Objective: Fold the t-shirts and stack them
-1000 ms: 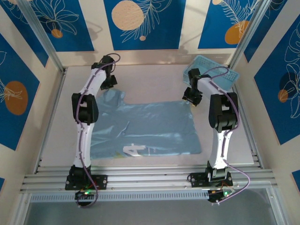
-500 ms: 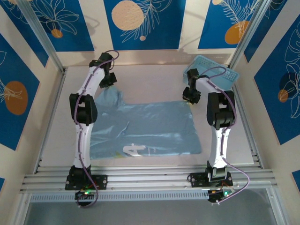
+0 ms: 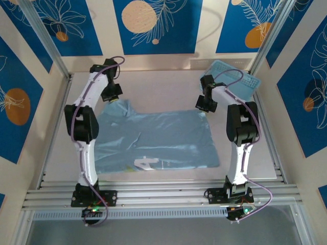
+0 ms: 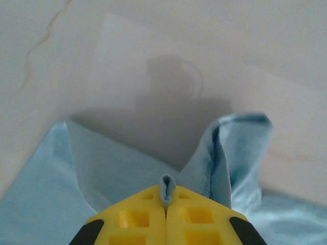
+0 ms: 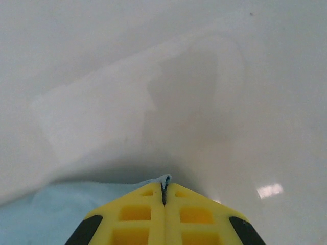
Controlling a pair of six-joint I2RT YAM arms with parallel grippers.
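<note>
Top external | left fingers and right fingers clamped on t-shirt far corners | white print illegible

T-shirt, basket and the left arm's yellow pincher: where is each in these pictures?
t-shirt [image 3: 168,135], top view, middle of the spread cloth.
basket [image 3: 251,80], top view, its lattice wall at the table's far right.
left gripper [image 4: 166,206], left wrist view, where the shut yellow jaws pinch cloth.

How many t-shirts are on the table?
1. The light blue t-shirt lies spread across the table, far corners pinched by the left gripper and right gripper. Another could hide underneath.
</note>
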